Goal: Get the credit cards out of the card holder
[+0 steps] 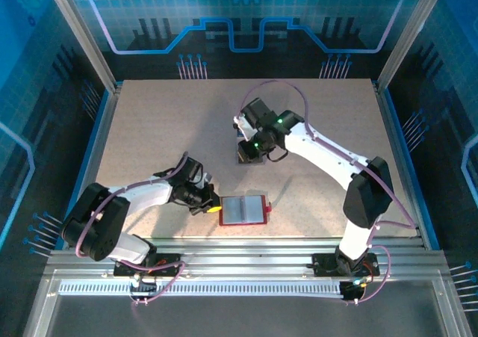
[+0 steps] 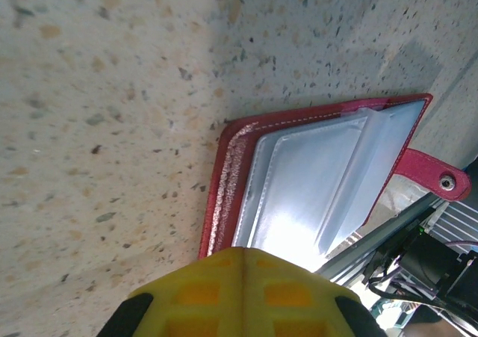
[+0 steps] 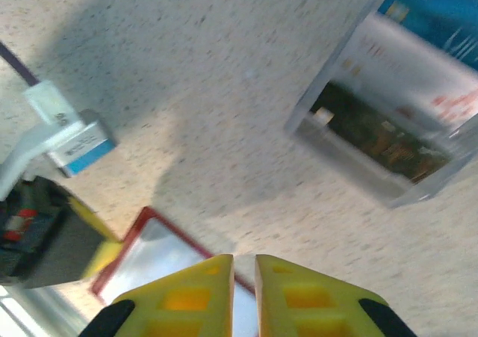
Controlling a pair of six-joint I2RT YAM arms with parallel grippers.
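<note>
Presently the left tool [image 2: 243,261] is closed, its yellow fingertips together at the edge of the card holder [image 2: 224,195]. The holder lies opened flat on the bench [image 2: 112,90], just in front of this tool. I cannot tell whether the tips pinch the red border or only touch it. The right tool [image 3: 243,266] hangs above the bench, beyond the holder and apart from it. It is nearly closed, with a thin slit and nothing visible inside. The pale pockets [image 2: 314,172] are glossy, so I cannot see whether credit cards are inside.

I think the main risk is that the holder slides or folds shut when a card is pulled, if the left tool does not fix it firmly. Also the right tool must open before coming down; otherwise it only pushes the pocket. A thin card may slip from the pads.
</note>
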